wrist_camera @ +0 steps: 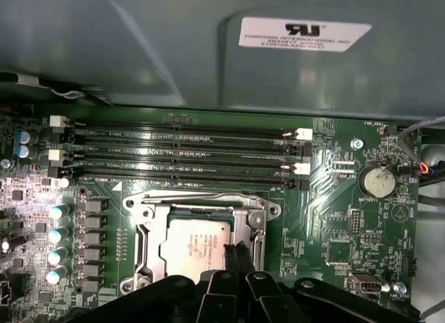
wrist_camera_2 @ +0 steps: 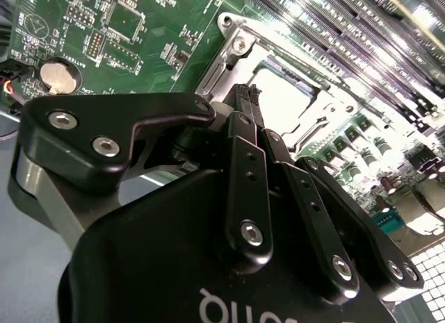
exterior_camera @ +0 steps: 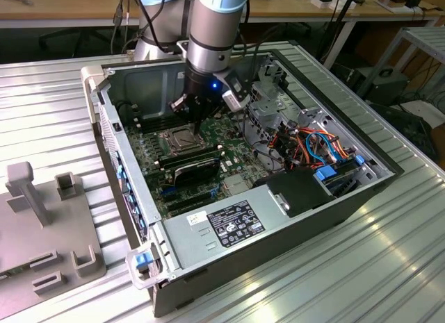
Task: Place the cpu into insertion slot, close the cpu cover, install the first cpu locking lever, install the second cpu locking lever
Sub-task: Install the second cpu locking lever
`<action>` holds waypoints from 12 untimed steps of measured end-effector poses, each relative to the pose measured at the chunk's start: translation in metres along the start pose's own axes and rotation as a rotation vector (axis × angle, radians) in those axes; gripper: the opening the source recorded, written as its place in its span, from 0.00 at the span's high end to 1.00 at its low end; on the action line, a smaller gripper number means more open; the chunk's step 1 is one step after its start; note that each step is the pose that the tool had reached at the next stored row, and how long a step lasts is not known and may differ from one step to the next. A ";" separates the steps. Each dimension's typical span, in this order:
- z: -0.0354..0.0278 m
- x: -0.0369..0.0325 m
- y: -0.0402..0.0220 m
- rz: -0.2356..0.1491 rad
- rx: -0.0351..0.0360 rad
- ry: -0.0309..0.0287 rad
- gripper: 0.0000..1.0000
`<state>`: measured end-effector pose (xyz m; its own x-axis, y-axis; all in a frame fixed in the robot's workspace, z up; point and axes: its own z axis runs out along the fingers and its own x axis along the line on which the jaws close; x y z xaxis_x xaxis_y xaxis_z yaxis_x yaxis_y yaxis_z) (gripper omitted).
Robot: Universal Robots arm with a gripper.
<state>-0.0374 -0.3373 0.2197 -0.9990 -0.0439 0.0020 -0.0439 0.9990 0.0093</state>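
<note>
Black linkage of my tool sits nearest the lens, fingers pinched together with nothing between them, tips hovering just over one edge of the insertion slot. Cpu already lies flat in that socket, silver face up. Cpu cover looks lowered around the chip, frame rim showing on the sides in both wrist views; I can't tell if it's fully seated. Locking levers hard to make out from here. Green board and long black memory slots lie just beyond. Open pc case rests on the ribbed metal worktop.

Risk, my guess: clenched tips could slip off thin metal and scrape the chip or board, or a lever could spring back if not hooked.
</note>
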 end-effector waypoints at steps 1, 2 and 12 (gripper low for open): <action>-0.0001 0.0000 -0.0013 0.000 0.0006 0.0012 0.89; -0.0002 -0.0001 -0.0023 0.000 0.0012 0.0020 0.89; -0.0004 0.0004 -0.0202 0.000 0.0154 0.0117 0.89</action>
<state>-0.0368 -0.3575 0.2199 -0.9990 -0.0436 0.0137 -0.0437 0.9990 -0.0061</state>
